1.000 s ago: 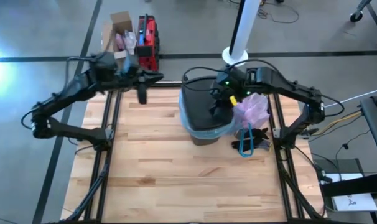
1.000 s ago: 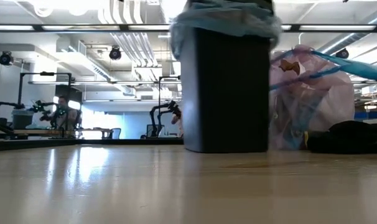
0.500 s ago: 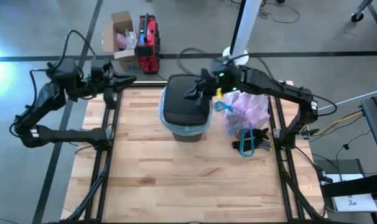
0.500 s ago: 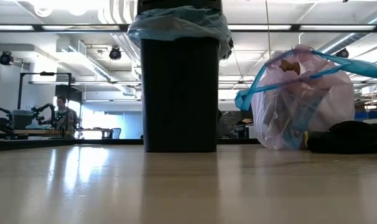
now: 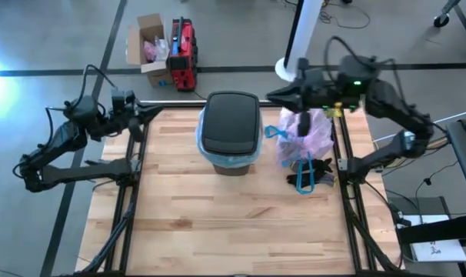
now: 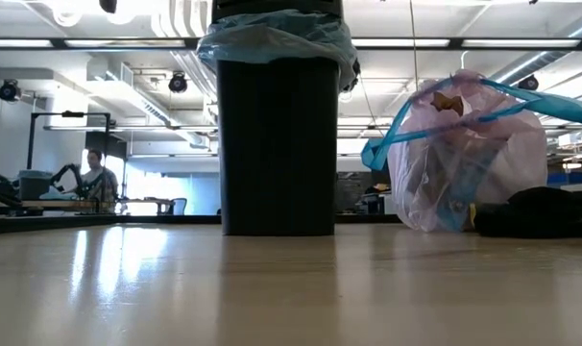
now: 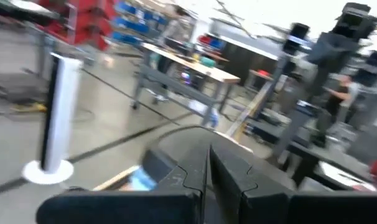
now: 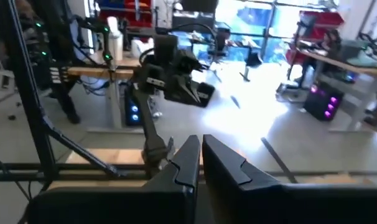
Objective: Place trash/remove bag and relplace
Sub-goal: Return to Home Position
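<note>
The black bin point(image 5: 231, 127) point(image 6: 277, 144) stands upright at the table's far middle. A light-blue liner point(image 6: 272, 38) is folded over its rim. To its right the filled pale pink bag point(image 5: 306, 135) point(image 6: 469, 163) rests on the table, its blue drawstrings point(image 6: 406, 130) sticking out. A brown scrap of trash point(image 6: 448, 101) shows through the bag's top. My left gripper point(image 5: 154, 110) point(image 7: 208, 168) is shut at the far-left corner, pointing level at the bin. My right gripper point(image 5: 270, 95) point(image 8: 201, 155) is shut, raised above the far edge between bin and bag.
A black object with a blue loop point(image 5: 310, 175) lies on the table just in front of the bag. On the floor beyond the far-left corner are a cardboard box point(image 5: 148, 42) and a red case point(image 5: 183, 54). A white pole point(image 5: 302, 38) rises behind the table. Bare wood point(image 5: 233, 223) fills the near half.
The bin slid toward the table's left, away from the bag, and came to stand upright. My right gripper then left the bin's rim, rose and drew back toward the far right, tipping up to level. My left gripper drew back toward the left edge and sank a little.
</note>
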`<state>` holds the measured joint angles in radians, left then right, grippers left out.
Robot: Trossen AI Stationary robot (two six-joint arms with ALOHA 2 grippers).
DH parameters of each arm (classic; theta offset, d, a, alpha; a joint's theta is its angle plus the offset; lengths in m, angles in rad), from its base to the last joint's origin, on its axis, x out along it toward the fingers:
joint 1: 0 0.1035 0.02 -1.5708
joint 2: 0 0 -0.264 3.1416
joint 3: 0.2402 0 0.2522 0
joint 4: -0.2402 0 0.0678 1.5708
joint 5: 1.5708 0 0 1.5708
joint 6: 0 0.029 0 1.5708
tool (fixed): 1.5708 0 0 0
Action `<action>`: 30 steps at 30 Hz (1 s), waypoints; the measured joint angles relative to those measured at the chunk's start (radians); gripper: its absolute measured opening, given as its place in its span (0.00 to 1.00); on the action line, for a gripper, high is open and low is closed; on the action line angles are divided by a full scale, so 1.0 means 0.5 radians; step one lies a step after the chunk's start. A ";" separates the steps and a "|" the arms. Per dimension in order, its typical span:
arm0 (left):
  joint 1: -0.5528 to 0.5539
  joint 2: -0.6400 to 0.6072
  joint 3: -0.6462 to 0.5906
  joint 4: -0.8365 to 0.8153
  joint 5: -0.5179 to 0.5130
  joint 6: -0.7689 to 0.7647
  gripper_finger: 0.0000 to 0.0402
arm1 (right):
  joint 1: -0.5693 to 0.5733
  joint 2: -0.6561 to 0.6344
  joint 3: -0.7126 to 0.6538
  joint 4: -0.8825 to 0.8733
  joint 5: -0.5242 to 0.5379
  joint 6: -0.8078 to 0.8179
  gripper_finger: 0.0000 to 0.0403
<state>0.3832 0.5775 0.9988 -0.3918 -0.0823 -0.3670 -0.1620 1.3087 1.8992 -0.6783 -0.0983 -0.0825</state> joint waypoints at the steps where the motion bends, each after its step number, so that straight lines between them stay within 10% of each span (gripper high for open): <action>1: 0.000 -0.022 -0.007 -0.006 -0.052 0.020 0.01 | 0.020 -0.033 -0.005 -0.030 0.004 0.019 0.02; 19: 0.000 -0.306 -0.014 -0.085 -0.159 0.272 0.01 | 0.119 -0.771 -0.900 0.532 0.144 0.251 0.02; 30: 0.000 -0.374 -0.544 0.482 0.363 0.500 0.01 | 0.119 -1.405 -1.998 1.207 0.250 0.578 0.02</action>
<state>0.3832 0.3904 0.7268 -0.1507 0.0991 -0.1171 -0.1024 0.6061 0.9002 -0.0750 0.0266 0.2063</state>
